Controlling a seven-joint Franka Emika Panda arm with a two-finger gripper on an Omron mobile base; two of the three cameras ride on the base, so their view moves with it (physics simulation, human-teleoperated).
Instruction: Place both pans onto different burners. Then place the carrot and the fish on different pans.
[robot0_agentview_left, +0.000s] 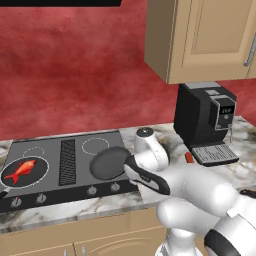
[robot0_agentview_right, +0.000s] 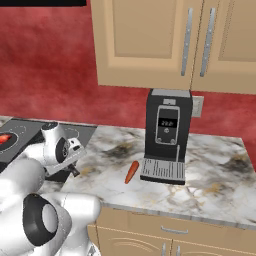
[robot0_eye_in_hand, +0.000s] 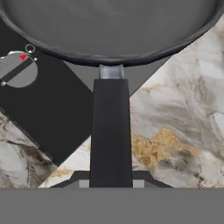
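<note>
Gripper (robot0_eye_in_hand: 111, 183) clamped on handle of empty pan (robot0_agentview_left: 108, 163), held over cooktop (robot0_agentview_left: 75, 187) front-right area. Fish (robot0_agentview_left: 21, 170) seated in left pan; carrot (robot0_agentview_right: 131, 171) left on counter (beside coffee machine (robot0_agentview_right: 166, 135)). Risk judged: long-handle leverage, pan may tilt or be set off-burner.

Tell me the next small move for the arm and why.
Probably lower the empty pan onto the front right burner of the cooktop and only then let go. The gripper is shut on the pan's handle, with the pan over that corner. The other pan already holds the fish; the carrot still lies on the counter.
</note>
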